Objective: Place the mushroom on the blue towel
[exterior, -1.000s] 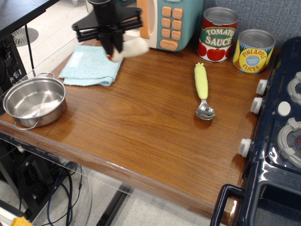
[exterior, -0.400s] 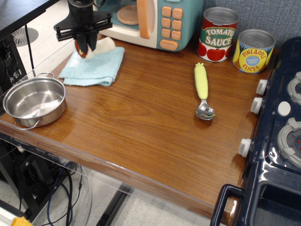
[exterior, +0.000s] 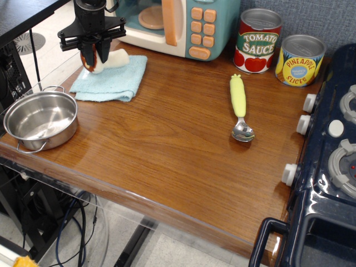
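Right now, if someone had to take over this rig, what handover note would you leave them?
Gripper: shut on the mushroom, over the far left part of the blue towel.
Mushroom: cap between the fingers, stem pointing right; low over the cloth, contact unclear.
Done: mushroom picked up and carried to the towel.
Left: lower if needed, open, lift away.

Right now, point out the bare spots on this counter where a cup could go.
Largest bare patch: the wood between the steel bowl and the spoon, down to the front edge. A smaller one lies between the spoon and the stove knobs. The back is crowded: blue towel, toy microwave, two cans.
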Controlling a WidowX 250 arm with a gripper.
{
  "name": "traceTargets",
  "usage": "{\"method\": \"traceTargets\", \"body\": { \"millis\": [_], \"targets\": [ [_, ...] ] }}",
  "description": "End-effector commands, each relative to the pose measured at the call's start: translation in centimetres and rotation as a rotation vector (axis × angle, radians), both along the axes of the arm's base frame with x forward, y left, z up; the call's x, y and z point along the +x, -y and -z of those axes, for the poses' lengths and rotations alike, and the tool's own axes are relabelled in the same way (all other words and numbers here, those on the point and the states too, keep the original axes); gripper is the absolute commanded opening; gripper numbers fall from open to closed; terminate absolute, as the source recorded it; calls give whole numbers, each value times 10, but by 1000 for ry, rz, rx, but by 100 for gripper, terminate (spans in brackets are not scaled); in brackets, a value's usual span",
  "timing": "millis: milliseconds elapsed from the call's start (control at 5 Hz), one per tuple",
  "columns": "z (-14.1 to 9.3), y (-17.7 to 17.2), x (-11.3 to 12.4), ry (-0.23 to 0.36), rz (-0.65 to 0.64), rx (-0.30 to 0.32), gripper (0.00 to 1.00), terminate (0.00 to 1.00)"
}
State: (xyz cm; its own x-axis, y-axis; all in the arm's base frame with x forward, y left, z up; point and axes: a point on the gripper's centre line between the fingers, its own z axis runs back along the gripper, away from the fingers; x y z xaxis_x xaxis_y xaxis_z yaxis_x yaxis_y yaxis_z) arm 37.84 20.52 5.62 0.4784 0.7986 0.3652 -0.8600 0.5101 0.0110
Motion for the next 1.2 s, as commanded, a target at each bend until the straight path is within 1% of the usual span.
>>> {"method": "traceTargets", "body": {
  "millis": [0, 200, 400, 600, 800, 1000],
  "targets": [
    [-34, -1, -24, 65, 7, 31, 100, 0],
    [-39, 2, -25, 75, 18, 30, 100, 0],
    [-50, 4, -26, 106, 21, 23, 100, 0],
    [-73, 4, -30, 159, -4, 11, 100, 0],
    [-86, 4, -34, 196, 7, 23, 100, 0],
    [-86, 4, -34, 196, 7, 23, 100, 0]
  ]
}}
